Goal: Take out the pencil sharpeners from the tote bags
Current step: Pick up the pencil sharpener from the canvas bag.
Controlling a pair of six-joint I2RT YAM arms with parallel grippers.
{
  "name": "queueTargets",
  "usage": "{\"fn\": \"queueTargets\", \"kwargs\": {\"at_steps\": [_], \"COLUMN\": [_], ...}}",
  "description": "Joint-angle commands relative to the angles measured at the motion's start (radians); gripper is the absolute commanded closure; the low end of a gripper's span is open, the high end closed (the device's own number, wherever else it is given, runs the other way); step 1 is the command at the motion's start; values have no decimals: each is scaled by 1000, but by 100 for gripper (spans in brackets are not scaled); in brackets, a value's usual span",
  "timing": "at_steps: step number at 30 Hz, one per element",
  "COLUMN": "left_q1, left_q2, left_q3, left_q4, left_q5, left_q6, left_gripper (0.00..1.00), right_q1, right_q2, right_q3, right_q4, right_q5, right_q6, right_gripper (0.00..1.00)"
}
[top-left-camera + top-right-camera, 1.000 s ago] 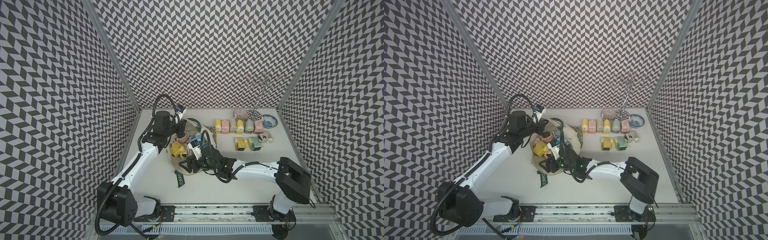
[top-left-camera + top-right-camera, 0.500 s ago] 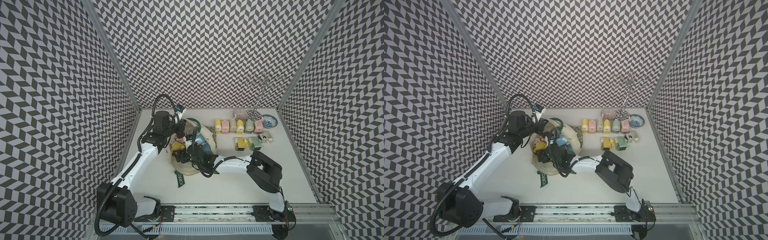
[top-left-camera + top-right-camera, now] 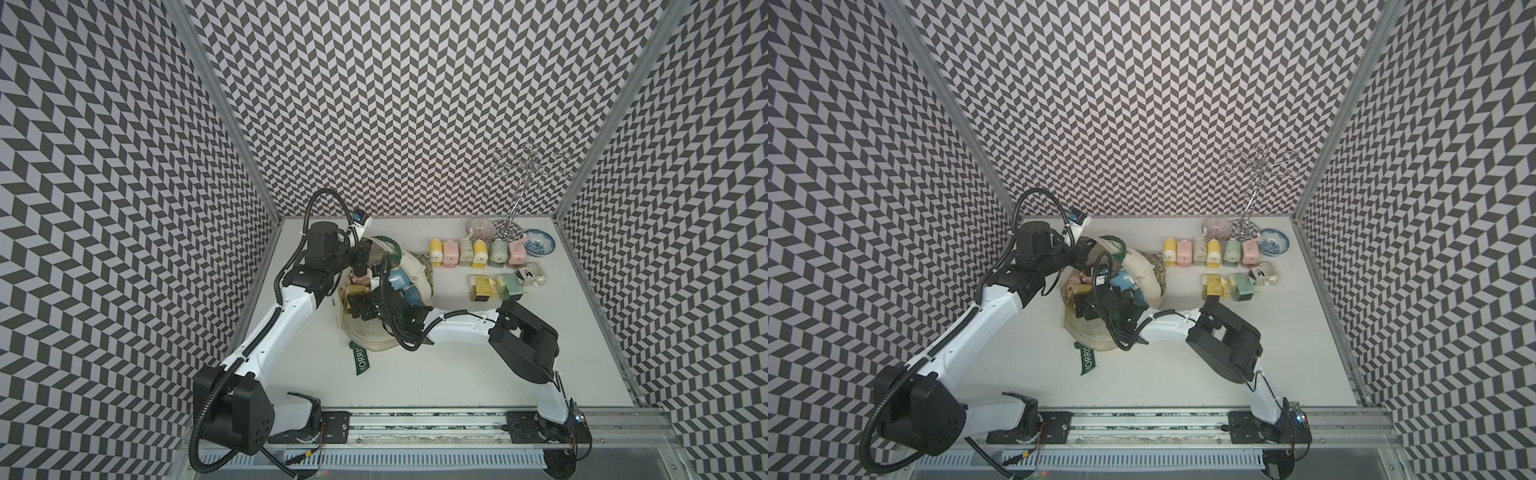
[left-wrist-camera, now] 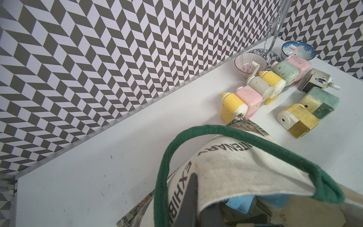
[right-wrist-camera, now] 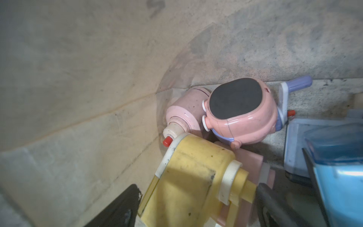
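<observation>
I find the yellow sharpener (image 5: 188, 173) lying inside the tote bag (image 3: 415, 266). My right gripper (image 5: 196, 188) straddles it, jaws spread wide, gripping nothing. My left gripper (image 4: 196, 196) is clamped on the bag's rim. Nine other sharpeners (image 3: 479, 251) sit on the table (image 3: 415, 374), to the bag's right.

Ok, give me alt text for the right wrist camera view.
A yellow pencil sharpener sits between the fingers of the open right gripper, inside the cream tote bag. Two pink sharpeners lie beyond it against the canvas, a blue sharpener beside.

Top views share the whole table (image 3: 457, 365); wrist views close-up.
</observation>
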Motion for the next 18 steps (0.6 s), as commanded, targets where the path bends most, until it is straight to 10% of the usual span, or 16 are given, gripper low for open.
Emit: {"fn": "queueTargets", "kwargs": {"at_steps": [1,9,18], "left_q1": [16,16,16], "left_q2": [-50,-44,-41], "left_q3": [16,19,22], "left_q4": [97,91,89], "left_q5": [8,14,17], "left_q6": [-12,-13,-15], "left_gripper": [100,100,100], "right_q1": [-19,-15,-18], "right_q2": [53,119,60], "right_q3": [40,157,130], "right_q4": [56,-121,-350], "right_q5": [-151,-230,57], "right_q6": [-61,-148,-263], "right_gripper": [8,6,6]}}
